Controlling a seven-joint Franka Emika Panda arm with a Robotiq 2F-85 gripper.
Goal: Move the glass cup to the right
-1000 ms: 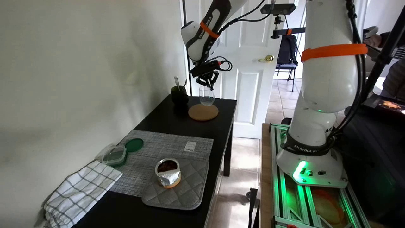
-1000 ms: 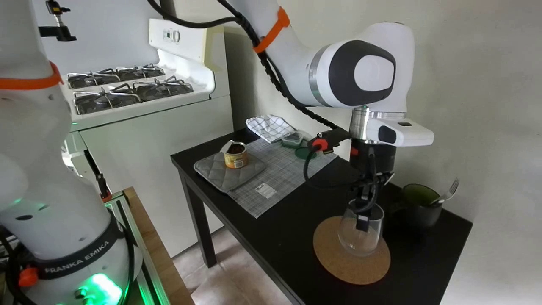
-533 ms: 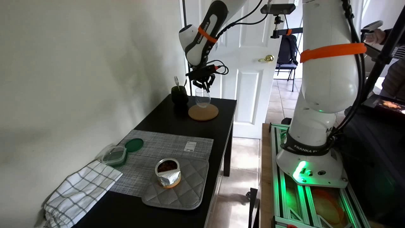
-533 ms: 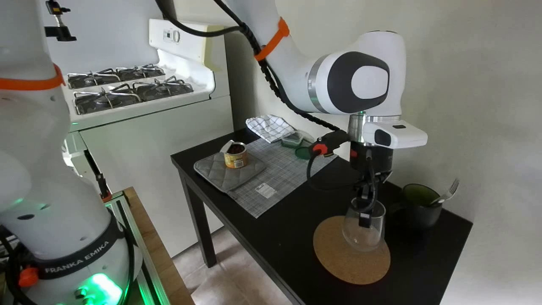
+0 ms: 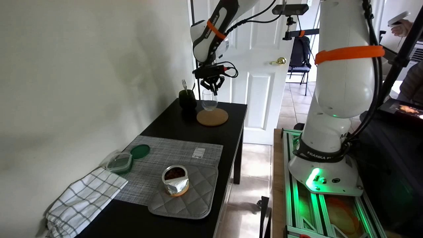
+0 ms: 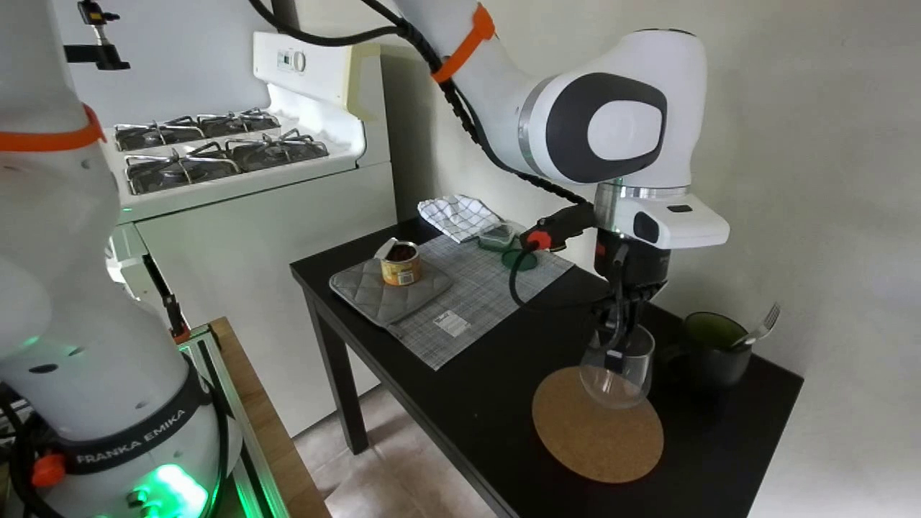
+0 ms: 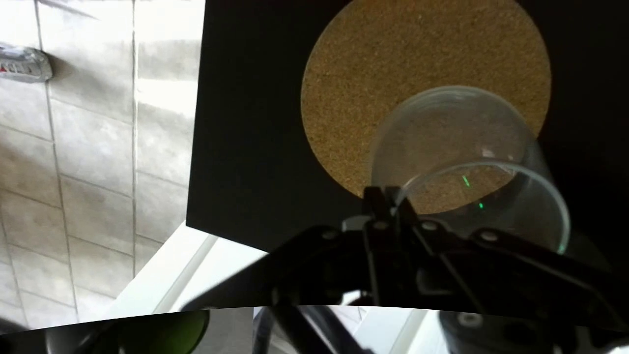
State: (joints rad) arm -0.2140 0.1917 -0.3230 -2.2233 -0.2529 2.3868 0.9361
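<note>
The glass cup (image 5: 209, 105) is clear and colourless, and it shows in both exterior views (image 6: 637, 367). My gripper (image 6: 614, 360) points down and is shut on the cup's wall at the rim. In the wrist view the gripper (image 7: 388, 197) pinches the rim at its left side, and the cup (image 7: 452, 123) extends up and right from the fingers. The cup leans a little. Its base overlaps the edge of the round cork mat (image 6: 597, 450). I cannot tell whether it touches the mat or hangs just above it.
A dark mug (image 6: 716, 360) holding a fork stands close beside the cup, near the wall. An opened can (image 5: 175, 185) stands on a grey pot holder (image 5: 198, 201). A green lid (image 5: 140, 151), a plastic container (image 5: 119, 162) and a checked cloth (image 5: 84, 200) lie farther along the black table.
My gripper has carried the glass cup from over the cork mat toward the mat's edge, nearer the dark mug's side. The cup sits about as high as before in the exterior views.
</note>
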